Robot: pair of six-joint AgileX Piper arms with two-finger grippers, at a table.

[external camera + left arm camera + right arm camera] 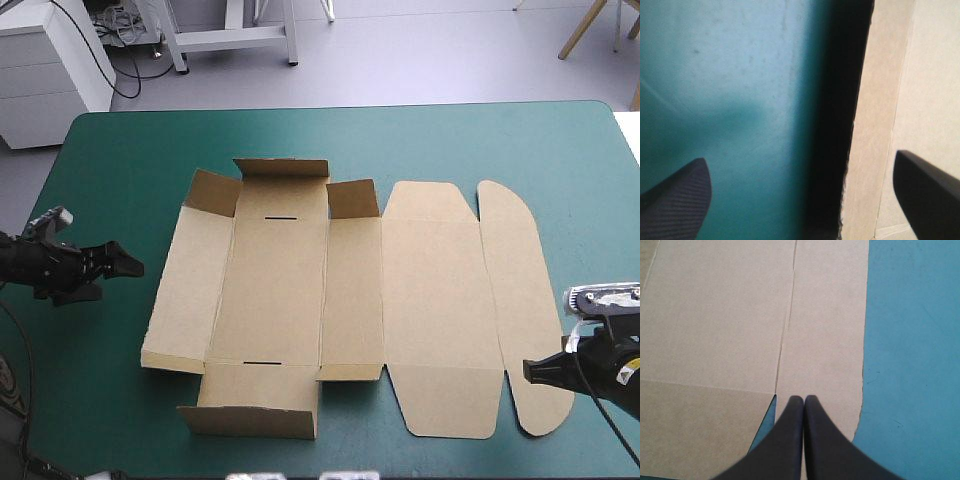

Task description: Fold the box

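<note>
**Two claws sit at the ends of a long box**

At the left side of the surface (pixel 450 140), the left claw (pixel 122 264) is wide open, its two black fingers (pixel 680 200) far apart. It points toward 3 o'clock, straight at the box (pixel 340 300). The box's left wall (pixel 185 290) is near, just ahead, but not touching.

The brown box lies in the middle of the surface. Its long way runs from 9 o'clock to 3 o'clock. On its left part some short walls (pixel 282 168) stand up a little, at 12 and 6 o'clock. The right part, with the round flap (pixel 515 300), lies flat.

At the box's 4 o'clock corner is the right claw (pixel 532 372). It is shut tight into one point and holds nothing. Its tip sits over the round flap. I cannot tell if it touches.

So the right claw is nearer to the box. I think each claw must next reach inward, toward the box's middle, to lift a wall or flap.
</note>
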